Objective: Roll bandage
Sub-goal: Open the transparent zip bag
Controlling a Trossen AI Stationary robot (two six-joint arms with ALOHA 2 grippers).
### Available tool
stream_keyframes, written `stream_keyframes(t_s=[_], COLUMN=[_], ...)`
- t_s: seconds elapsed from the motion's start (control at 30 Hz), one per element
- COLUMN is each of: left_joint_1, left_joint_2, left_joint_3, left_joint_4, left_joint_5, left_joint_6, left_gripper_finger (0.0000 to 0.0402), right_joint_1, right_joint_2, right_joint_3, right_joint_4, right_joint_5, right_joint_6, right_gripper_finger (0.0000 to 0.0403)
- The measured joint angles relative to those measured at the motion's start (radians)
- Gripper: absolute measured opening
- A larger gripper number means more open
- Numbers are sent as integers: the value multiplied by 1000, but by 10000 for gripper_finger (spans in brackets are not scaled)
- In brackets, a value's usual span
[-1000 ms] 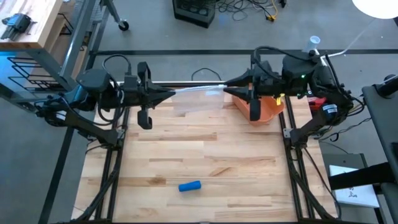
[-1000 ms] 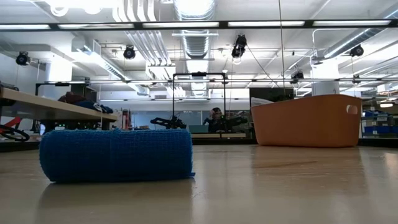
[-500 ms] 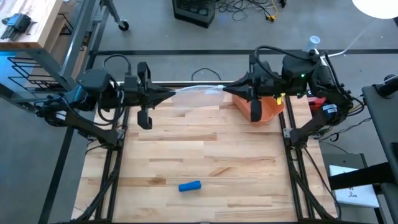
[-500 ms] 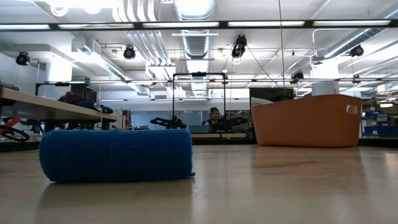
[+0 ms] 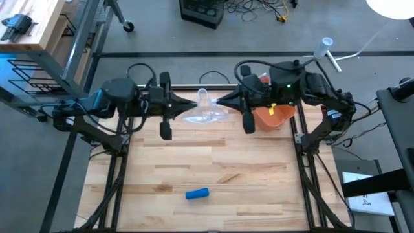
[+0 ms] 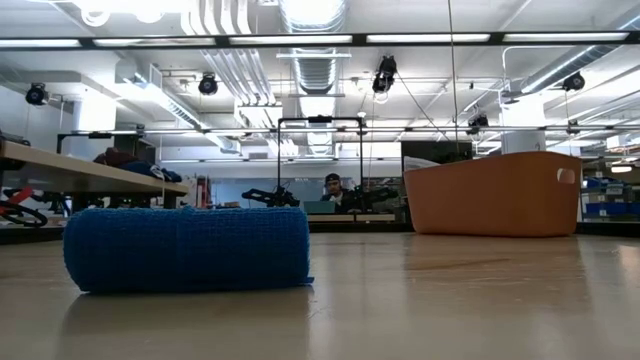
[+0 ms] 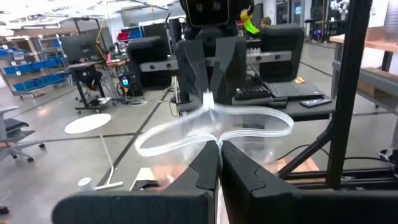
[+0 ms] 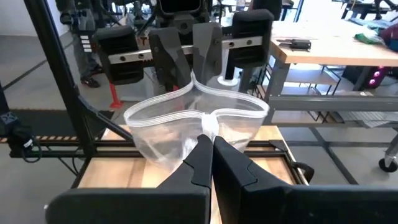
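Both tools, left (image 5: 192, 107) and right (image 5: 220, 103), pinch a clear crinkled plastic bag (image 5: 206, 112); the ribbed blue bandage roll (image 5: 197, 193) lies apart.

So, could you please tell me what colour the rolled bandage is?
Blue, with a knitted texture; the rolled bandage shows best in the low view.

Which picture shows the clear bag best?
The right wrist view: the bag hangs open, filling the middle. The left wrist view shows it from the other side, the high view only small from above, the low view not at all.

Bin (image 5: 275, 115) half hidden under right arm; person (image 6: 333, 189) in low view too small to make out.
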Motion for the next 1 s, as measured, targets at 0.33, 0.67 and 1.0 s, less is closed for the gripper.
stream_keyframes(t_s=[0.33,0.67,1.0], left_joint_1=[0,1,0], left_joint_2=[-35,-29,16], left_joint_3=[0,0,0], left_joint_4=[-13,61,42], left_joint_5=[-79,12,-281], left_joint_6=[-3,-32,-65], left_gripper_finger=[0,0,0], right_joint_1=[11,11,13], right_joint_2=[-12,-22,-22], right_joint_3=[9,11,10], right_joint_4=[8,35,14], right_joint_5=[-122,9,93], right_joint_6=[-42,7,0], right_gripper_finger=[0,0,0])
